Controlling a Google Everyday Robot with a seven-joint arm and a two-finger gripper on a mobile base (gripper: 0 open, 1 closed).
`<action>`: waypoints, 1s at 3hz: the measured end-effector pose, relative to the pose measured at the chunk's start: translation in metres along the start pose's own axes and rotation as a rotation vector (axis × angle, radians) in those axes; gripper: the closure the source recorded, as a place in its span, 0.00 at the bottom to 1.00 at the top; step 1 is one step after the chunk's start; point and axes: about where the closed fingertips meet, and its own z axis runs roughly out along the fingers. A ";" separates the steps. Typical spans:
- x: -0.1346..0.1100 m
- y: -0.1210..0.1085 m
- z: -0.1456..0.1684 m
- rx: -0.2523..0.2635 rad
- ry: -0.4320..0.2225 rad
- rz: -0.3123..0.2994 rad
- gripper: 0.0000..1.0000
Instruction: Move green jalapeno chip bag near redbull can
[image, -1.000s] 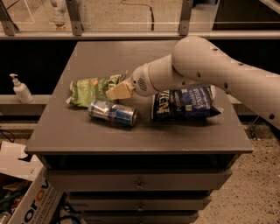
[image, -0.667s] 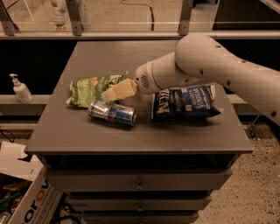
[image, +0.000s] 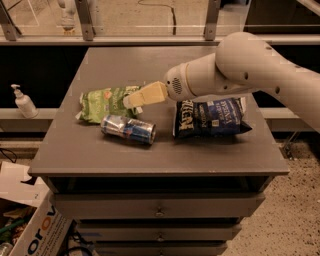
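The green jalapeno chip bag (image: 102, 103) lies flat on the left part of the dark table (image: 150, 157). The redbull can (image: 128, 128) lies on its side just in front of the bag, almost touching its lower edge. My gripper (image: 130, 102) reaches in from the right on a thick white arm. Its beige tip is over the bag's right edge, above the can.
A larger dark-blue chip bag (image: 210, 118) lies right of the can, under my arm. A soap pump bottle (image: 22, 103) stands on a ledge left of the table. A cardboard box (image: 35, 235) sits on the floor at lower left. Drawers are below the tabletop.
My gripper has drawn back slightly to the right, off the middle of the green bag. The bag and the can lie where they were.
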 end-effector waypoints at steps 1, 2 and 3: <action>-0.003 -0.015 -0.033 -0.001 -0.054 -0.039 0.00; 0.001 -0.023 -0.061 -0.027 -0.108 -0.117 0.00; 0.002 -0.032 -0.088 -0.047 -0.158 -0.230 0.00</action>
